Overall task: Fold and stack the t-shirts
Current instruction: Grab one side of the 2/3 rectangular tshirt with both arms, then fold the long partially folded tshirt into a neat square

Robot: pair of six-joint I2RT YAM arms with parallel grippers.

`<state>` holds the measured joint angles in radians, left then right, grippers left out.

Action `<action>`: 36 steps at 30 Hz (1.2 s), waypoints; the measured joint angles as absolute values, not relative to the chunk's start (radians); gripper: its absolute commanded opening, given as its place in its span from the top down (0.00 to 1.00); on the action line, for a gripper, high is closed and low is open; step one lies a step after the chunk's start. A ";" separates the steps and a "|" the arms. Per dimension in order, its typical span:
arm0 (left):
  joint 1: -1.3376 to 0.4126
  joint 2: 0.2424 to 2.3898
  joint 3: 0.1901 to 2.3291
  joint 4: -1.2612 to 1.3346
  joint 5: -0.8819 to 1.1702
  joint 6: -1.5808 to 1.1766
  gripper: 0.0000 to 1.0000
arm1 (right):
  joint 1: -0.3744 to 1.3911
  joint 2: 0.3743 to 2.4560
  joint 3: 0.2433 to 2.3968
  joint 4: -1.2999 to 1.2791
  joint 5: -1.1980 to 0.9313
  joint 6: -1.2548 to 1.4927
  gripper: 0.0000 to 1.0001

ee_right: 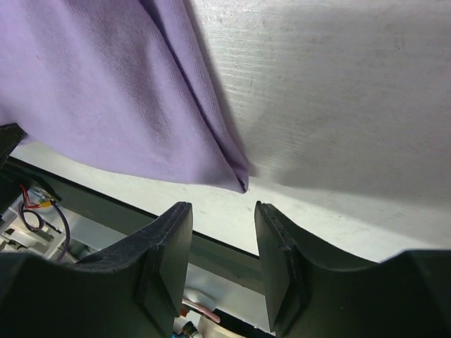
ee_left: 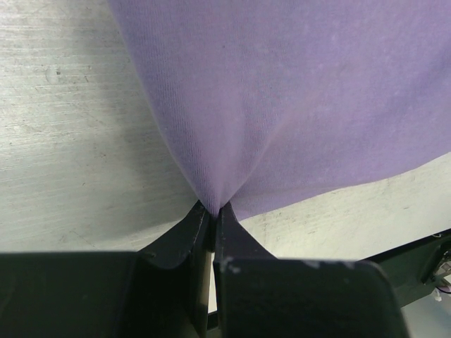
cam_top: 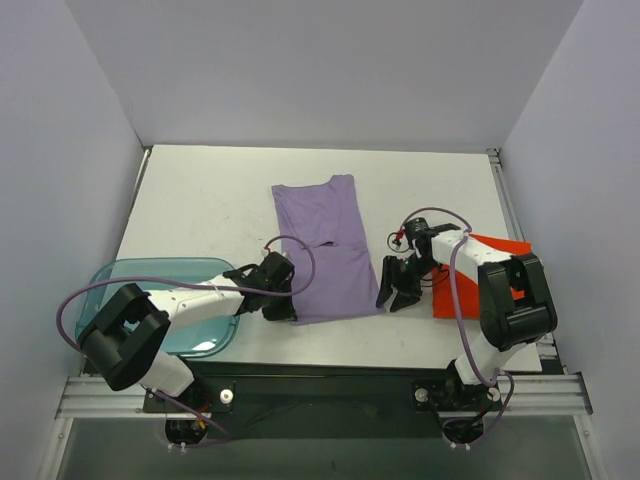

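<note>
The lavender t-shirt [cam_top: 325,250] lies flat in the middle of the white table [cam_top: 220,200], running from the centre of the top view down toward the near edge. Its lower hem stops short of that edge, leaving a narrow strip of bare table below it. Open surface stretches above the shirt and to its upper left and upper right as far as the grey walls [cam_top: 90,100].

The left gripper [cam_top: 281,303] sits at the shirt's lower-left corner and the right gripper [cam_top: 396,290] just off its lower-right corner. A translucent blue tray [cam_top: 150,270] occupies the lower left, with the left arm reaching across its right side. At the right, an orange-red t-shirt [cam_top: 500,248] lies flat beneath the right arm, apart from the lavender one.

The left wrist view shows what the top view hides. The left gripper [ee_left: 213,211] is clenched on the lavender t-shirt [ee_left: 296,91], with the cloth drawn to a point between the closed tips. Scuffed table [ee_left: 63,141] shows at the left of that frame.

In the right wrist view the right gripper [ee_right: 222,211] is partly open and grips nothing. The corner of the lavender t-shirt [ee_right: 91,91] ends just above the gap without touching either finger. Bare table [ee_right: 338,91] fills the upper right of that frame, and the table's near edge runs behind the fingers at the lower left.
</note>
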<state>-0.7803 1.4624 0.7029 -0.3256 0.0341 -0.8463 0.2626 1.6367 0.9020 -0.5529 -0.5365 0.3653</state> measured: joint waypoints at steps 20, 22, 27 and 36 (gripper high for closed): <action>-0.783 1.430 0.679 -0.337 0.033 -0.861 1.00 | 0.309 1.725 0.894 -0.499 -0.543 0.384 1.00; -0.784 1.412 0.678 -0.365 0.031 -0.861 1.00 | 0.309 1.710 0.884 -0.505 -0.542 0.387 1.00; -0.786 1.325 0.677 -0.452 0.043 -0.860 1.00 | 0.313 1.598 0.853 -0.561 -0.547 0.400 1.00; -0.792 1.136 0.678 -0.627 0.118 -0.859 1.00 | 0.390 1.365 0.842 -0.710 -0.543 0.474 1.00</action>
